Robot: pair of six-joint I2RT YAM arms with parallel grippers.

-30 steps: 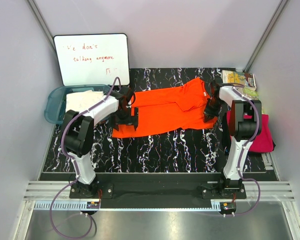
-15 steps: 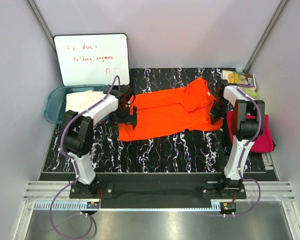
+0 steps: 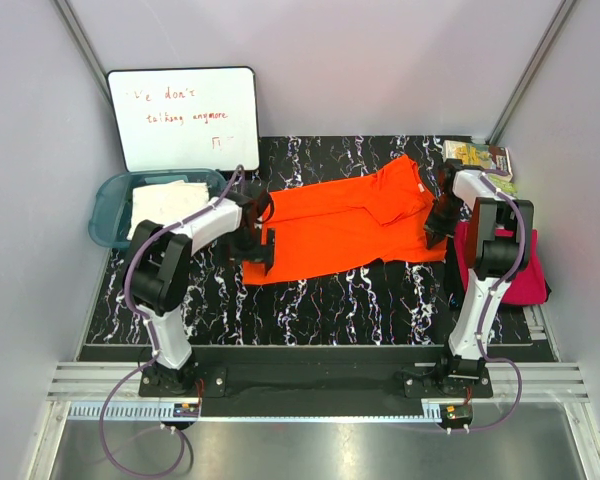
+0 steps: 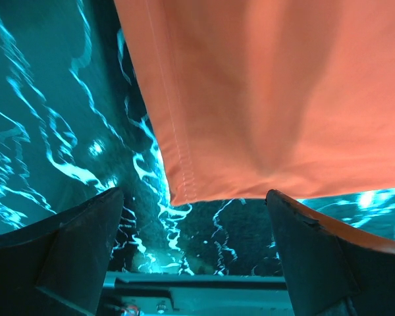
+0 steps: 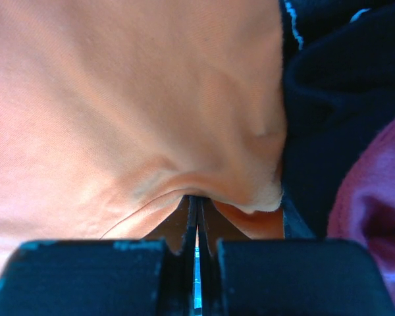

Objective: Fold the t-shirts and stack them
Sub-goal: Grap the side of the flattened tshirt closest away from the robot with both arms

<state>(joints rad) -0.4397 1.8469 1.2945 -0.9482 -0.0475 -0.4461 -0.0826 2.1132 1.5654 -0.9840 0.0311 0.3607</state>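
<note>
The bright orange t-shirt [image 3: 345,225] lies spread on the black marbled table [image 3: 310,310]. My right gripper [image 3: 435,222] is shut on a fold at its right edge, and the pinched fabric [image 5: 184,187] bunches at the closed jaws [image 5: 197,207]. My left gripper [image 3: 257,245] is open at the shirt's left edge. The hem corner [image 4: 184,187] lies just ahead of the spread fingers [image 4: 72,250], not between them. The magenta-pink t-shirt [image 3: 515,270] lies at the right edge and shows in the right wrist view [image 5: 375,204]. The cream-white t-shirt [image 3: 165,200] sits in the teal tub [image 3: 107,215].
A whiteboard [image 3: 185,115] leans against the back wall on the left. Colourful booklets [image 3: 477,157] lie at the back right corner. Grey walls close in the table on both sides.
The orange shirt has slid to the right with my right gripper, and its left edge has moved in. My left gripper has shifted slightly nearer.
</note>
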